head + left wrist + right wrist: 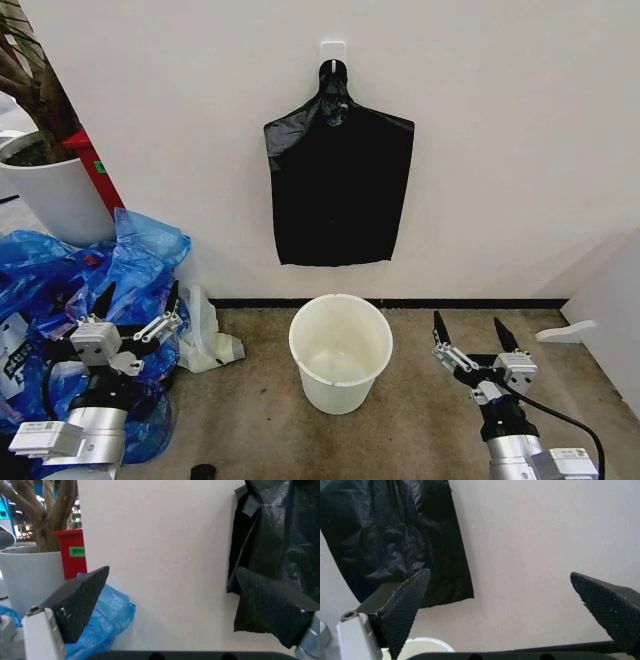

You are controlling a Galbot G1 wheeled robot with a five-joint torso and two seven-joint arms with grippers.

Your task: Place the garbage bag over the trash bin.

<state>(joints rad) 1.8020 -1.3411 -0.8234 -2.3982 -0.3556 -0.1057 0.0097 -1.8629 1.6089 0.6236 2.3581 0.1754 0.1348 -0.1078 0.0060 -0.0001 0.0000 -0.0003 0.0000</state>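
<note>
Black film, the garbage bag (338, 185) hangs from a wall hook (333, 50) above the trash bin (340, 352); left gripper (137, 303) and right gripper (473, 332) wait high, jaws released. Tugging could tear it.

open floor (430, 420) around trash bin (340, 352), blue bags (130, 260) left

Both arms are silver-grey cylinders with white blocks and black wrists — the left gripper (137, 297) and right gripper (474, 332) bear black, pointed, rough-textured fingers (406, 609), with a black cable trailing from the right.
</note>
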